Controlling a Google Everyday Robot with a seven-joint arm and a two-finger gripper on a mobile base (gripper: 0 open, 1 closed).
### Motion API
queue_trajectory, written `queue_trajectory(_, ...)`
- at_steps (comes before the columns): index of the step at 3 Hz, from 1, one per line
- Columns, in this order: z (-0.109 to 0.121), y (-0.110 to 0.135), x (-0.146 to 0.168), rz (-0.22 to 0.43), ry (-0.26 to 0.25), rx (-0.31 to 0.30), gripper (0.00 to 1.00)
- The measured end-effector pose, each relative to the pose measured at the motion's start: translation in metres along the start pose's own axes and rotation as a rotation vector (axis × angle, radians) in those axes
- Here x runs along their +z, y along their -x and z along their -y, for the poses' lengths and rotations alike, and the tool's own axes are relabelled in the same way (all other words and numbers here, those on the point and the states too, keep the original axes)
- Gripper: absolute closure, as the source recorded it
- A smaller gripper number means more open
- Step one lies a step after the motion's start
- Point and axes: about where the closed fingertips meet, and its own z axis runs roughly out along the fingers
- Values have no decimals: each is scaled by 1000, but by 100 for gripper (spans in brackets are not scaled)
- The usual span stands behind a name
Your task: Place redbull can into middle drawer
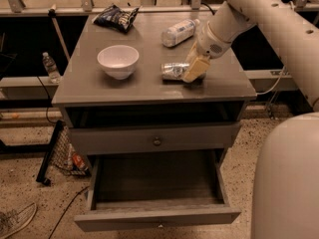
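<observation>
Jaws at crinkled silver redbull can [172,70]

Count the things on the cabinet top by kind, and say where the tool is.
Bowl: 1, the white bowl
Can: 1, the redbull can
Bottle: 1, the clear plastic bottle
Bag: 1, the dark snack bag
Total: 4
The tool is at the can's end farther from the bowl.

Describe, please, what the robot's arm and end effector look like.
The arm is a thick, smooth white tube with small dark dots along it and a rounded wrist joint. The end effector, cream-yellow and blocky, is right next to the redbull can on the table. No cables show on it.
</observation>
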Motion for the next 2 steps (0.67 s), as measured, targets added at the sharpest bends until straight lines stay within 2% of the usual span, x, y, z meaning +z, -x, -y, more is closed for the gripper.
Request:
queue_trajectory(1,-8,9,-22,42,-8,-39,92)
queue_trajectory(2,-17,21,-51,92,-24,-84,100)
